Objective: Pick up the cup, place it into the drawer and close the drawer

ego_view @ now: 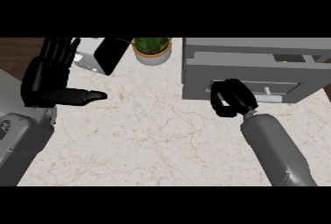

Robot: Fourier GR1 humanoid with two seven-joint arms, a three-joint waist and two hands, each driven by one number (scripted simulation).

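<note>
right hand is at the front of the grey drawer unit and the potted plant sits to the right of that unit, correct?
Not quite. The right hand is indeed at the front of the grey drawer unit, but the potted plant sits to the left of that unit, not the right, at the counter's far edge. The head view shows this.

Marble counter (142, 144) w/ potted plant (153, 49), dark wood floor (16, 52) at left.
</note>
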